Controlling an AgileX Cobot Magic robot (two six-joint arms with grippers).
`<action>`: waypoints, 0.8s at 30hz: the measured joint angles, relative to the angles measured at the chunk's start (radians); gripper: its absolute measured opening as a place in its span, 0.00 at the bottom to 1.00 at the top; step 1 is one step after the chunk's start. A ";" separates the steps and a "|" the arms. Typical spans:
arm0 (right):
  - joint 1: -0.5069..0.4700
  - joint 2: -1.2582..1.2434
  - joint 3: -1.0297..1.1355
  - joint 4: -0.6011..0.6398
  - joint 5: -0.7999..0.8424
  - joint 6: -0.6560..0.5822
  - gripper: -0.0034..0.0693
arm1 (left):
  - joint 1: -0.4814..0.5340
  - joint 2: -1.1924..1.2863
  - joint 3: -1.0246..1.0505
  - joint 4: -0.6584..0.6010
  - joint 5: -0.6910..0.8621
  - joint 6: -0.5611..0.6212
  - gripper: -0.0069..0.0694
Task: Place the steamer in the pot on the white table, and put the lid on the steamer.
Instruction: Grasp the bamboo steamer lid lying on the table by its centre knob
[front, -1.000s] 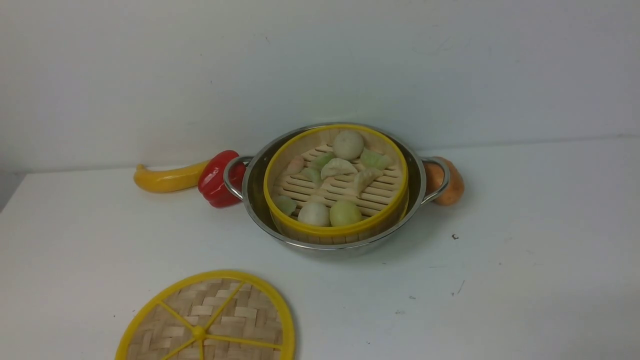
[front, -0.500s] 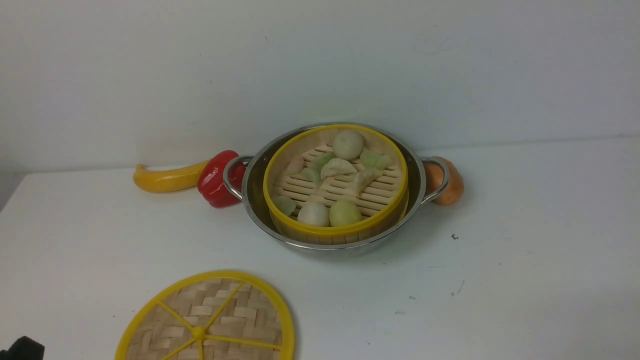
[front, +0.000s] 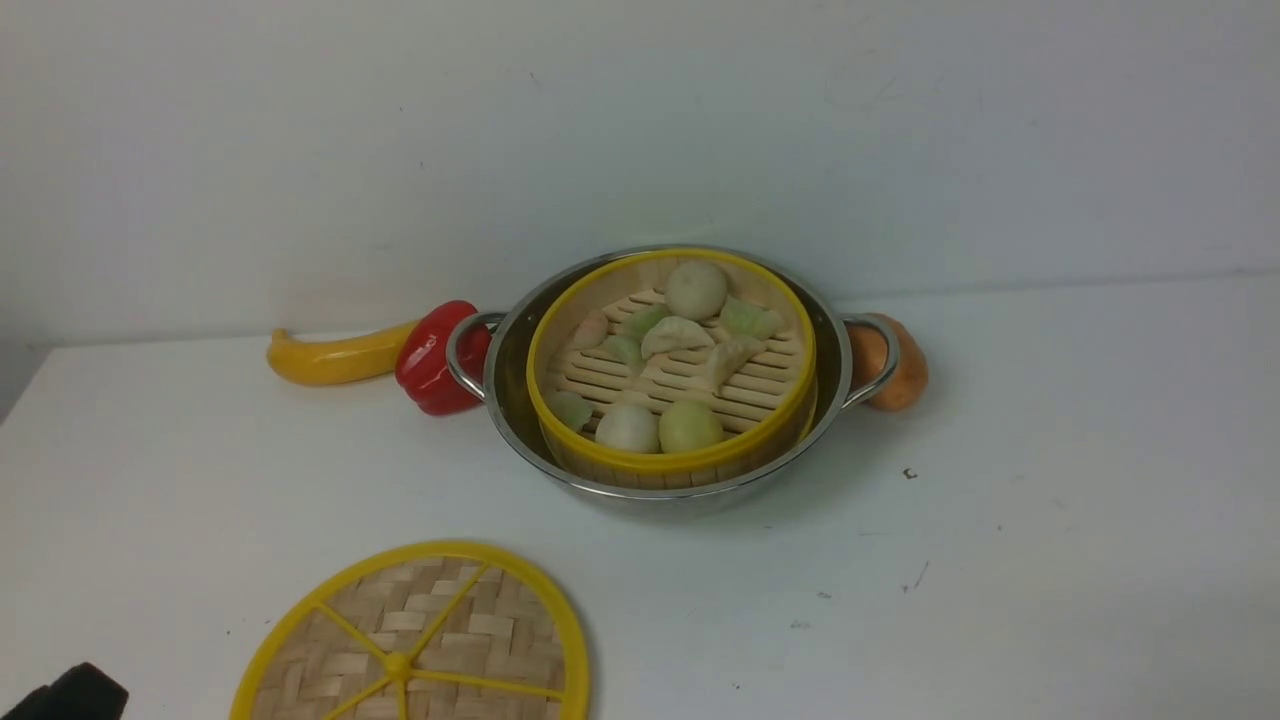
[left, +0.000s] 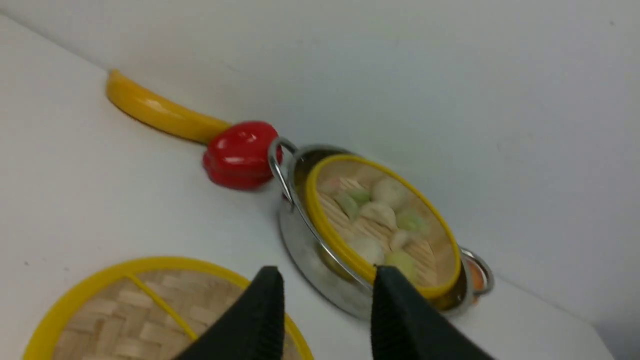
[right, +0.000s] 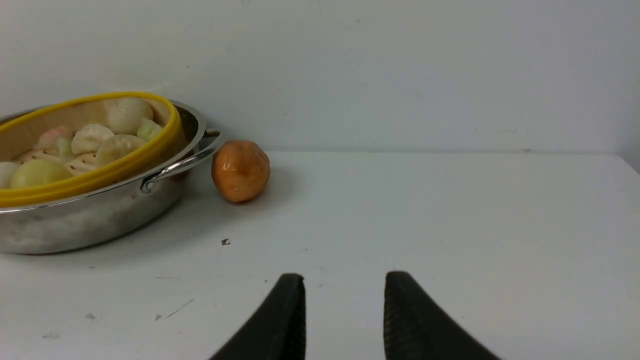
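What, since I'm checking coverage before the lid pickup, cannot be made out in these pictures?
Lid: near part cut off by the front view's bottom edge; in the left wrist view, partly behind the left jaws.
Pot floor: every view, hidden by the steamer.
Orange fruit: front view, partly behind the pot handle.
Dumplings: left wrist view, blurred.

Steamer (front: 770, 385) in pot (front: 508, 370); lid (front: 440, 640) front-left on table (front: 1000, 560).

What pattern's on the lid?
Tan checker weave on the lid, with yellow rim, spokes and centre knob. Front view shows it best.
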 joint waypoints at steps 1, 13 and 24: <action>0.000 0.000 0.000 0.000 0.000 0.000 0.38 | 0.000 0.000 -0.017 -0.004 0.033 0.017 0.41; 0.000 0.000 0.000 0.000 -0.001 0.000 0.38 | 0.000 0.130 -0.313 -0.009 0.438 0.294 0.41; 0.000 0.000 0.000 0.000 -0.001 0.000 0.38 | 0.000 0.817 -0.534 0.036 0.661 0.439 0.41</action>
